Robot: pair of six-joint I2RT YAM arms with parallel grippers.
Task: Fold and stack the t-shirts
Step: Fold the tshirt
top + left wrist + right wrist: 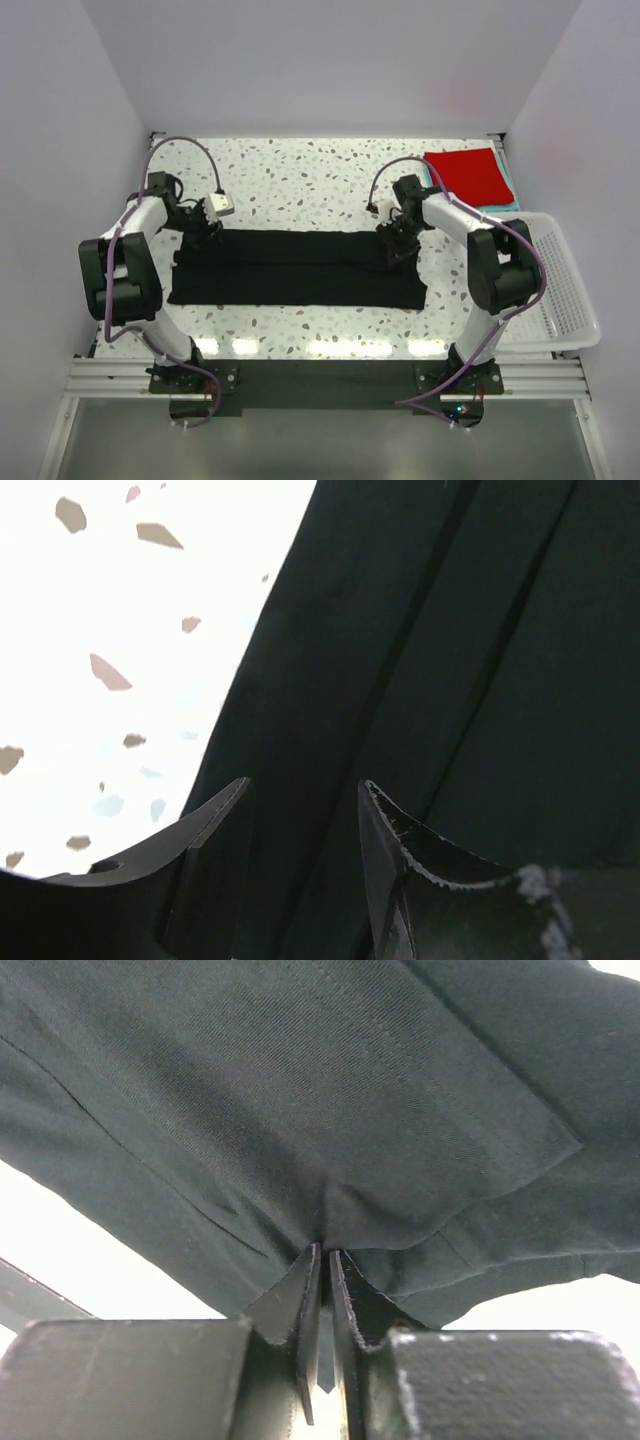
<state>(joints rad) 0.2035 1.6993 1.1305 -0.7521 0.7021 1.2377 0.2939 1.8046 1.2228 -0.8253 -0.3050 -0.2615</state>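
A long black cloth t-shirt lies flat on the white counter with little brown specks. It is folded into a wide band that runs from one arm to the other, and a fold line goes along its middle. The left claw is at the far corner of the shirt's left end. In the left wrist view the left claw is partly open. Its two dark fingers stand apart with a gap between them, and nothing is in the gap. The black shirt is just below them, and its edge meets the bright counter on the left. The right claw is at the fold line near the shirt's right end. In the right wrist view the right claw is almost closed, and its tips pinch a small bunch of the black shirt, which puckers there. A bright red cloth t-shirt sits folded in the far right corner of the counter. It lies on top of a teal cloth t-shirt, and only a thin edge of the teal one shows. A white plastic mesh basket sits at the right side of the counter, near the right arm.
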